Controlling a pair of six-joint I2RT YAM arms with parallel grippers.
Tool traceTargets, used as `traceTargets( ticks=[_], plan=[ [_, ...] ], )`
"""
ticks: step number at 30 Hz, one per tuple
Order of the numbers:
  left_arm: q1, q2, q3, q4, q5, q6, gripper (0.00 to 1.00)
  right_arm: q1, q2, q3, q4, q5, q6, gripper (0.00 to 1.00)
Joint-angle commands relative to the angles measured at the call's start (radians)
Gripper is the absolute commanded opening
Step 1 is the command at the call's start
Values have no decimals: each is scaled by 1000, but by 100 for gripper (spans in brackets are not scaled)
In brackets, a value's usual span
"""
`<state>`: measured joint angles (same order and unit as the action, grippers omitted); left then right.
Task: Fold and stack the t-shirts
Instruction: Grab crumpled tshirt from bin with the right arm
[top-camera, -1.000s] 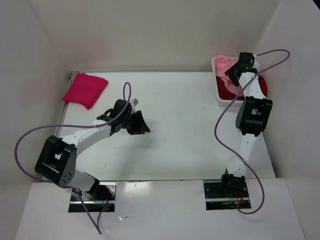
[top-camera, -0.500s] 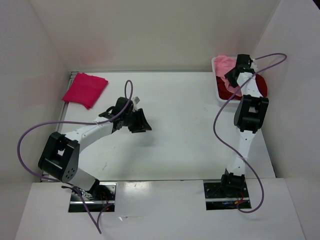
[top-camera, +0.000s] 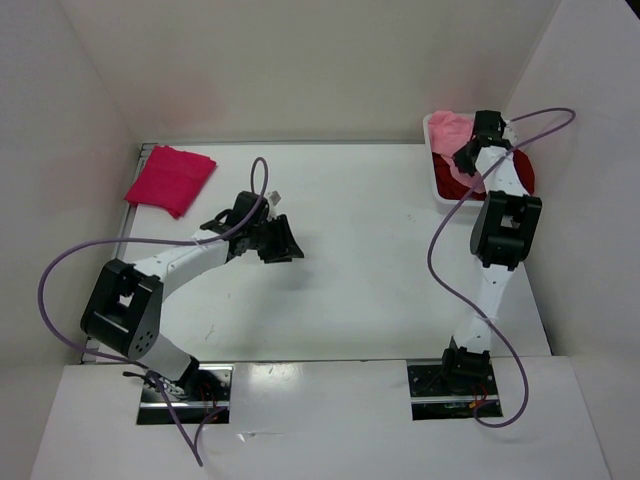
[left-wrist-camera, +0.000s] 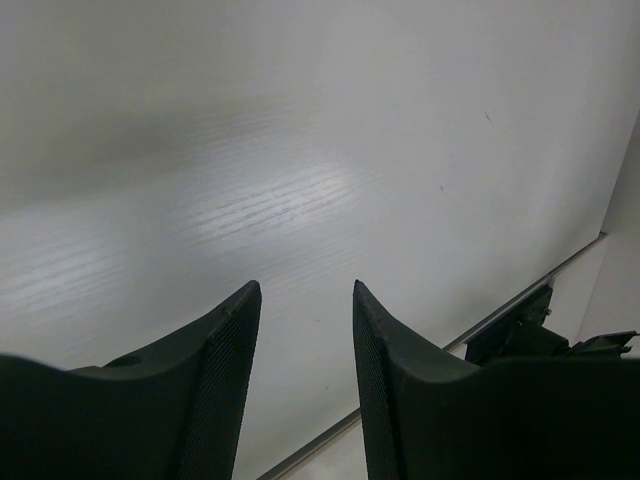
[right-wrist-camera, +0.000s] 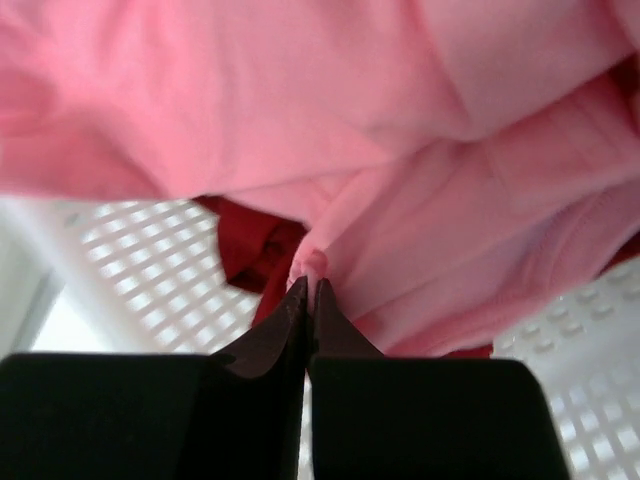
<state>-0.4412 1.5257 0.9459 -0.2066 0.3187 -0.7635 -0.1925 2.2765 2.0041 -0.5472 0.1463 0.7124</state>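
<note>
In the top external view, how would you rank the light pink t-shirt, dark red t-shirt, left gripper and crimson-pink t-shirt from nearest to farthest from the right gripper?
1. light pink t-shirt, pinched by the jaws of the right gripper.
2. dark red t-shirt, beneath it in the white mesh basket.
3. left gripper, open, mid-table.
4. crimson-pink t-shirt, folded, far-left corner.

Lab: white-walled enclosure (top-camera: 300, 70), table (top-camera: 360, 290)

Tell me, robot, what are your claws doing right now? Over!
Left claw open over bare table. Right claw shut on light pink shirt in basket. Dark red shirt partly beneath it. Crimson-pink shirt folded, far left corner.
</note>
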Motion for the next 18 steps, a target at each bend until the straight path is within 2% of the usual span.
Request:
traceTargets(
  ticks=[1,4,10,14,18],
  plan=[
    [-2,19,96,12,6,3,50,13,-253,-8,67,-11,-11,0],
    [21,50,178,12,37,3,50,42,-438,-37,116,-105,-25,0],
    [145,36,301,-17,103,-33,53,270,-714,86,107,-112,-122,0],
    [261,-15,333,-17,137,-83,55,404,-782,200,89,-224,-122,0],
    [395,-82,321,-5,161,-114,58,430,-824,222,139,-407,-54,0]
  ],
)
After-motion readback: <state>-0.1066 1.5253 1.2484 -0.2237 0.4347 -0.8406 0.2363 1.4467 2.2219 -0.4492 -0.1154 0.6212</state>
